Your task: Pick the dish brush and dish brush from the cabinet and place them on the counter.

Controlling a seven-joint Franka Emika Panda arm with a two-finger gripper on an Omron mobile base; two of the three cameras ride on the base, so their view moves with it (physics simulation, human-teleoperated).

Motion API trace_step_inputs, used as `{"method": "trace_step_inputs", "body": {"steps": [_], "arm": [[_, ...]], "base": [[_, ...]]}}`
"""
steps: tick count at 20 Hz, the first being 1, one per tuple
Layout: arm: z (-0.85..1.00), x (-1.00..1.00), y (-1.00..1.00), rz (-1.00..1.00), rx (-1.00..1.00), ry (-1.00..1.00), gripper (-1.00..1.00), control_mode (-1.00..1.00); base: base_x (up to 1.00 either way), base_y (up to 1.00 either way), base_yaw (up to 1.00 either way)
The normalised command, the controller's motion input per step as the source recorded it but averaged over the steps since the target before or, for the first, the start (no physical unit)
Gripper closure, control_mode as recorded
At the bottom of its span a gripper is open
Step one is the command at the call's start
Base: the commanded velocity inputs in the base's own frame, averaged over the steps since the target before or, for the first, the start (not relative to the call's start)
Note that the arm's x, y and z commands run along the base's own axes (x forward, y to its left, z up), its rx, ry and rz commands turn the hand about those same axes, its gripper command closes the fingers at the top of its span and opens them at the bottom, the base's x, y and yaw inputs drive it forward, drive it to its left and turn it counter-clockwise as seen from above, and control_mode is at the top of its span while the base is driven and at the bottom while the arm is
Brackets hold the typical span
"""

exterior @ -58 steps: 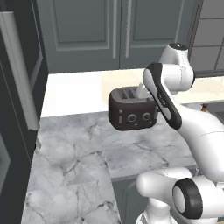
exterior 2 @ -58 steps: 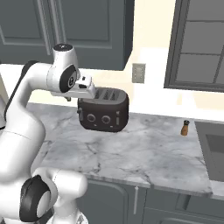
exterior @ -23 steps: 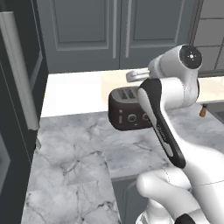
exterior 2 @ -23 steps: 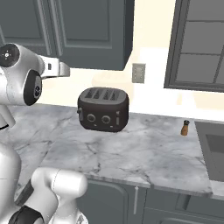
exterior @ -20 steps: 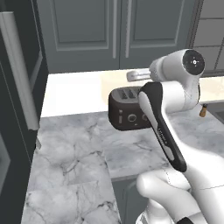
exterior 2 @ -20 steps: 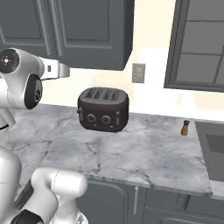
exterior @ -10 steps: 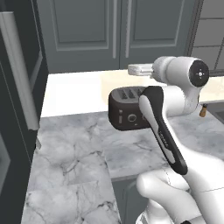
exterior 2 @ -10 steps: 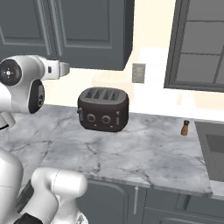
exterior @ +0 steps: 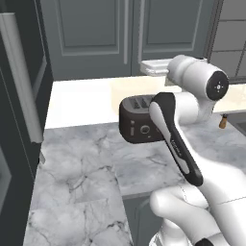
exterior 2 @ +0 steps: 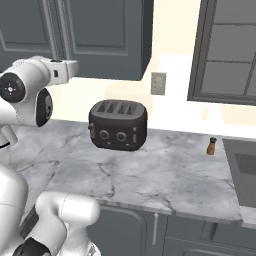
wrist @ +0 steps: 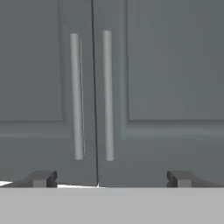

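The dark blue-grey wall cabinet (wrist: 131, 78) with panelled doors is closed, so the two dish brushes must be inside, out of sight. In the hand view its two slim pale bar handles stand upright side by side just left of centre: the left handle (wrist: 77, 96) and the right handle (wrist: 108, 96), either side of the door seam. The gripper (wrist: 111, 178) faces them, fingers (wrist: 41, 178) spread fully wide and holding nothing. In the left base view the white arm reaches toward the doors at upper centre, above a black toaster (exterior: 139, 124) on the white marble tabletop (exterior: 96, 163). To do this well, centre one handle between the fingers, advance squarely, close, then pull along the door's arc.
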Motion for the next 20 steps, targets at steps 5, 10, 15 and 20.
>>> {"method": "trace_step_inputs", "body": {"steps": [5, 10, 15, 20], "arm": [[0.08, 0.22, -0.01, 0.01, 0.0, -0.15, -1.0, -1.0], [0.0, 0.13, 0.0, 0.03, -0.01, -0.11, -1.0, -1.0], [0.0, 0.0, 0.0, 0.02, 0.0, -0.03, -1.0, -1.0], [0.01, 0.0, 0.0, 0.0, 0.0, -0.09, -1.0, -1.0]], "base": [[0.0, 0.0, 0.0], [0.0, 0.0, 0.0], [0.0, 0.0, 0.0], [0.0, 0.0, 0.0]]}}
